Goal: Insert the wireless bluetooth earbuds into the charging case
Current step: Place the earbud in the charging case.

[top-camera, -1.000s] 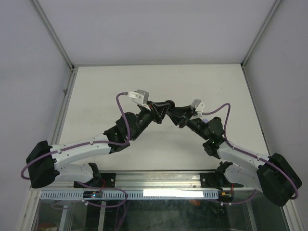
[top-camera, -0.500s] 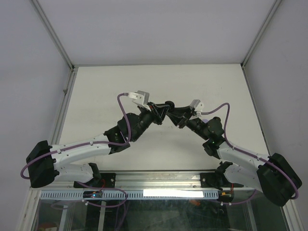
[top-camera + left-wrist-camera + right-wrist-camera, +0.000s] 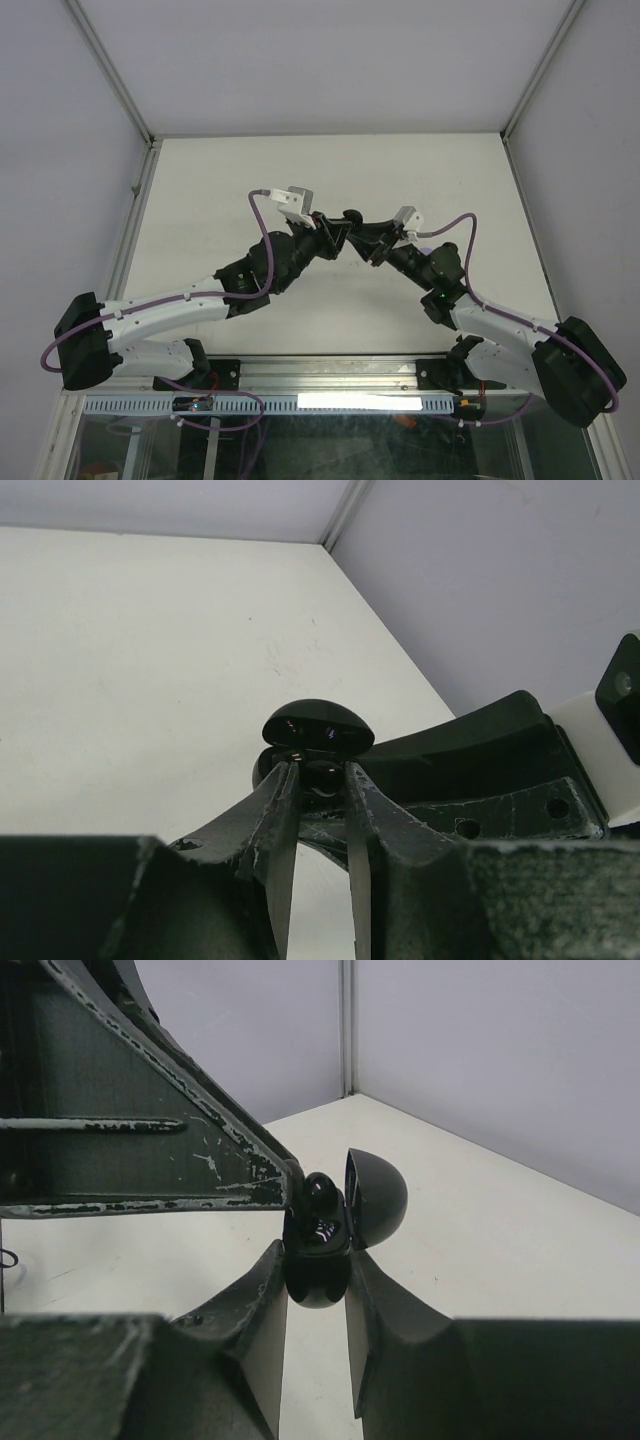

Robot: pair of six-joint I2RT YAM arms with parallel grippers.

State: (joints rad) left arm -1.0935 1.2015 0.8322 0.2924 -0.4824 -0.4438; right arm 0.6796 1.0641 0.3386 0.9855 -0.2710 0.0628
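**Student:** In the overhead panel, what is the arrangement?

**Instructor:** The left arm (image 3: 180, 305) and the right arm (image 3: 500, 325) reach inward and meet over the middle of the white table (image 3: 200, 190); their tips face one another, almost touching.

**Student:** And the right wrist panel?

**Instructor:** The right gripper (image 3: 317, 1260) is clenched on the glossy black charging case (image 3: 318, 1278), one finger on each side of its rounded body; the lid (image 3: 380, 1198) stands swung open on the far side.

**Student:** Where is the earbud?

**Instructor:** A small black earbud (image 3: 322, 1198) sits at the open mouth of the case, just in front of the lid; how deep it sits in its socket cannot be made out.

**Student:** And the left wrist panel?

**Instructor:** The left gripper (image 3: 318, 777) has its two fingers close on either side of the earbud, under the domed lid; the gap between them is narrow; whether they press on the earbud or stand just off it cannot be told.
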